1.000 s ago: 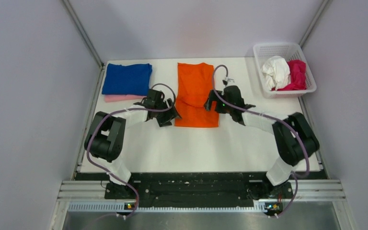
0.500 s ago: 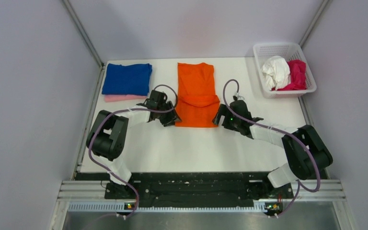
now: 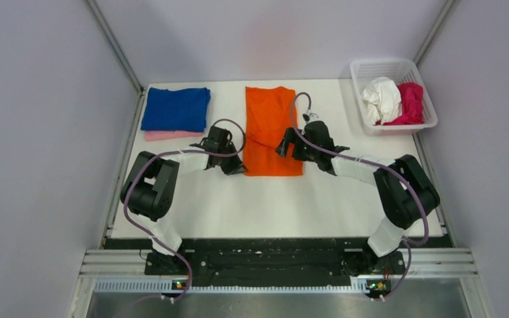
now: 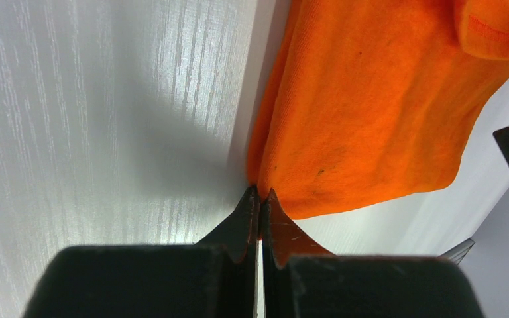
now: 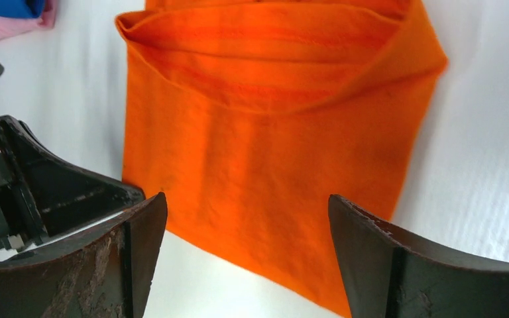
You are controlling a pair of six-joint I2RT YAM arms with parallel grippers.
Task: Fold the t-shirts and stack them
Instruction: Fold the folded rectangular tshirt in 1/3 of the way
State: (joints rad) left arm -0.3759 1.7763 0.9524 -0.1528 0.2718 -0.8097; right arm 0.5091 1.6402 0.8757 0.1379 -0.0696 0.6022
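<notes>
A bright orange t-shirt (image 3: 272,129) lies folded into a long strip in the middle of the table, with its far end doubled over. My left gripper (image 3: 236,165) sits at its near left corner. In the left wrist view the left gripper (image 4: 260,195) is shut, with the corner of the orange cloth (image 4: 371,99) pinched at the tips. My right gripper (image 3: 286,146) hovers over the near right part of the strip. Its jaws (image 5: 246,202) stand wide open above the orange cloth (image 5: 272,132), holding nothing. A folded royal blue t-shirt (image 3: 175,108) lies on a pale pink one (image 3: 169,135) at the far left.
A white lattice basket (image 3: 384,64) at the far right corner holds a crumpled white t-shirt (image 3: 381,98) and a magenta one (image 3: 411,103). Grey walls enclose the table on the left, back and right. The left gripper's black body (image 5: 53,192) shows at the left of the right wrist view.
The left gripper has closed onto the near left corner of the orange t-shirt. The right arm swung out to the right, then came back over the shirt's near right part, still open.
</notes>
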